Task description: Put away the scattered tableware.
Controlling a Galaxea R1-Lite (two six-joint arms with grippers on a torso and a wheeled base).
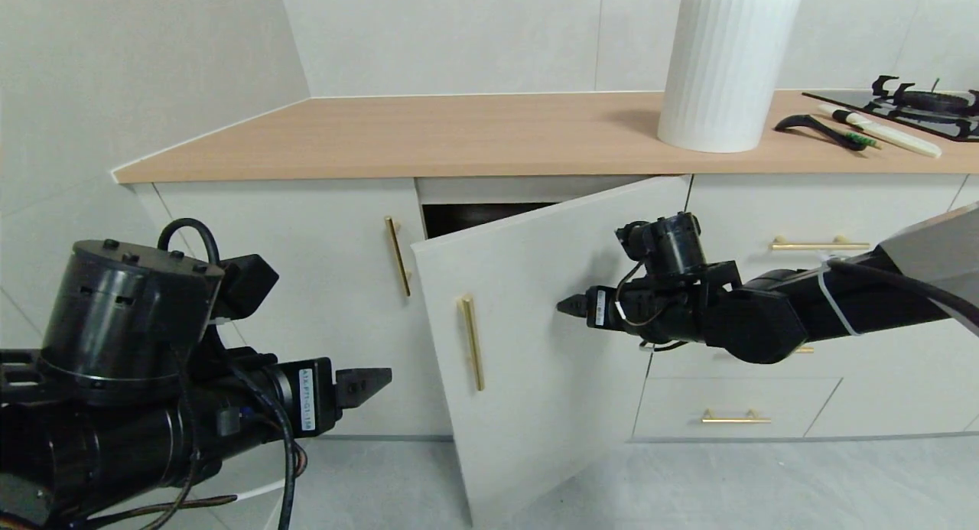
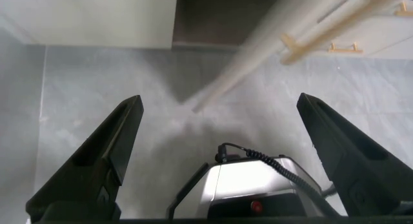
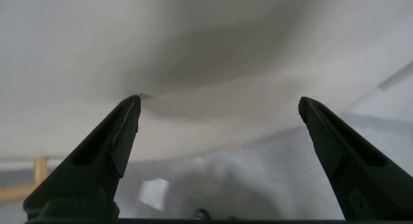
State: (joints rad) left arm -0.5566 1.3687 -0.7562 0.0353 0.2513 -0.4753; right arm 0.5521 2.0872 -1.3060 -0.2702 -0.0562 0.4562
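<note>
On the wooden countertop [image 1: 428,136], at the far right, lie a black spoon [image 1: 814,127], a white-handled utensil [image 1: 887,132] and a small green piece [image 1: 860,140]. Below the counter a white cabinet door [image 1: 551,316] stands half open, with a gold handle [image 1: 472,343]. My right gripper [image 1: 572,307] hangs open close to the door's outer face, empty; its wrist view has the white door panel [image 3: 193,50] right ahead of the gripper [image 3: 218,99]. My left gripper [image 1: 373,378] sits low to the left of the door, open and empty, over the floor [image 2: 219,100].
A tall white ribbed container [image 1: 726,67] stands on the counter beside the utensils. A black stove grate [image 1: 929,102] is at the far right. Drawers with gold handles [image 1: 818,245] lie right of the door, a shut cabinet door [image 1: 306,285] to its left. The grey floor [image 1: 688,484] is open below.
</note>
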